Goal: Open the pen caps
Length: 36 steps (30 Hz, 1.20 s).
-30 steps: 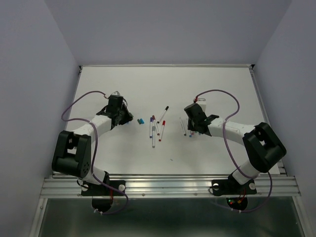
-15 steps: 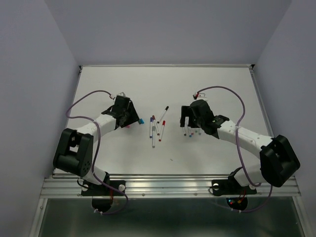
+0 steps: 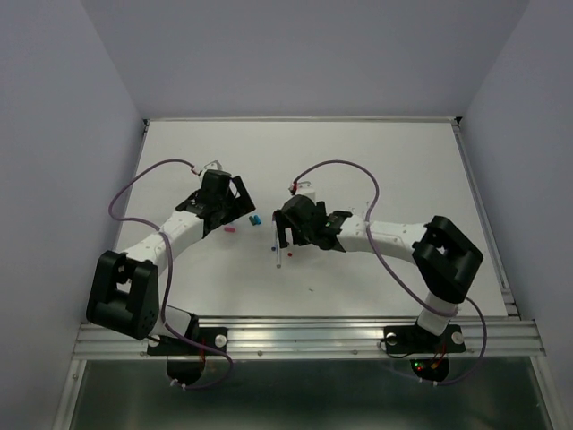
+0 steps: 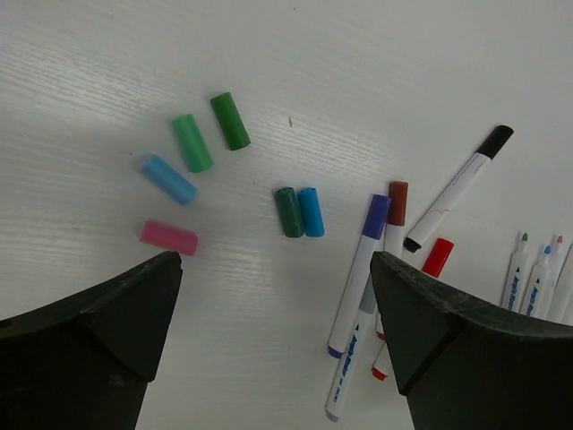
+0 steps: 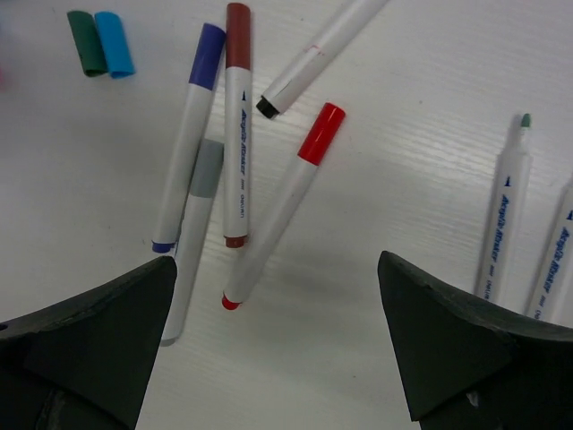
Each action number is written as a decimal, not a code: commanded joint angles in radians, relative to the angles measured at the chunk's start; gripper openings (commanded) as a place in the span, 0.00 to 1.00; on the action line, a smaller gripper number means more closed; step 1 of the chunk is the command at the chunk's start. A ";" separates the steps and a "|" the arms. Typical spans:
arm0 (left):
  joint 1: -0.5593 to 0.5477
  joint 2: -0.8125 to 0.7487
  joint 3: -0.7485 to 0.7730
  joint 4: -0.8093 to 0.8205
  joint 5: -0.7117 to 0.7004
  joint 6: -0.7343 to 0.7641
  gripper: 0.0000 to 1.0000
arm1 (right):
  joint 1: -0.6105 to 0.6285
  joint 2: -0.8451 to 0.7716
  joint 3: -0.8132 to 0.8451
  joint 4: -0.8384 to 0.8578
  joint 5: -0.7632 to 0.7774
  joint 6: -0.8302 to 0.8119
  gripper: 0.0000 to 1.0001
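- Pen caps are seen loose on the white table, six in all. In the left wrist view every one lies to the left of the purple-capped pen.
- A dark teal cap and a blue cap are laid side by side, touching, just beside that pen's purple end.
- Farther from the purple-capped pen, a dark green cap, a light green cap, a light blue cap and a pink cap are scattered apart from one another.
- Caps are worn by the pens clustered around the purple-capped pen. A brown-capped pen is pressed along its right side, and a grey-capped pen touches its lower half. A red-capped pen is angled just to the right, and a black-capped pen is slanted away beyond the brown one.
- Uncapped pens, one showing a green tip, are laid well to the right of the purple-capped pen.
- The left gripper is held above the table with its jaws spread wide. In the top view it is placed to the left of the purple-capped pen, near the loose caps.
- The right gripper is likewise spread wide and is positioned directly over the purple-capped pen and its neighbours.
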 commanded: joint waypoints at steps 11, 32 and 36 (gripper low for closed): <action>-0.006 -0.058 0.012 0.002 -0.028 0.010 0.99 | 0.058 0.153 0.103 -0.154 0.122 0.037 1.00; -0.006 -0.049 0.032 -0.012 -0.037 0.009 0.99 | 0.058 0.264 0.150 -0.155 0.101 0.044 0.84; -0.006 -0.055 0.038 -0.022 -0.050 0.010 0.99 | 0.046 0.275 0.135 -0.131 0.077 0.060 0.81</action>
